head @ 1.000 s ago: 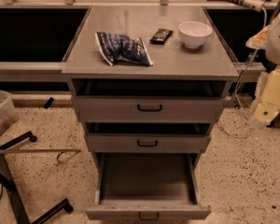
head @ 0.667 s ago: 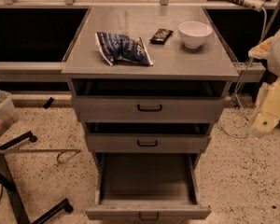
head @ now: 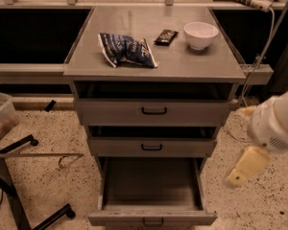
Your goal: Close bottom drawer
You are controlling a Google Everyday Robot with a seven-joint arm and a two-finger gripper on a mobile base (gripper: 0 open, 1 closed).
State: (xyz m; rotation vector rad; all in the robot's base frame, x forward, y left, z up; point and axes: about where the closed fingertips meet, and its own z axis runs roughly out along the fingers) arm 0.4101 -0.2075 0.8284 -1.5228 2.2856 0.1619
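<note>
The bottom drawer (head: 152, 217) is the lowest of three grey drawers in the cabinet. It is pulled far out, and its deep box (head: 151, 183) looks empty. Its small black loop handle (head: 152, 222) sits at the lower edge of the view. The two drawers above it, the middle one (head: 151, 147) and the top one (head: 152, 111), stick out only slightly. My gripper (head: 244, 168) hangs from the white arm (head: 276, 123) to the right of the cabinet. It is at about the height of the bottom drawer's box and apart from it.
On the cabinet top (head: 192, 63) lie a blue snack bag (head: 126, 49), a dark snack bar (head: 165, 36) and a white bowl (head: 200, 34). A black stand with legs (head: 19, 186) is on the speckled floor at left. A cable (head: 259, 56) hangs at right.
My arm and gripper have come down and to the left, from beside the cabinet top to beside the bottom drawer. The drawers have not moved.
</note>
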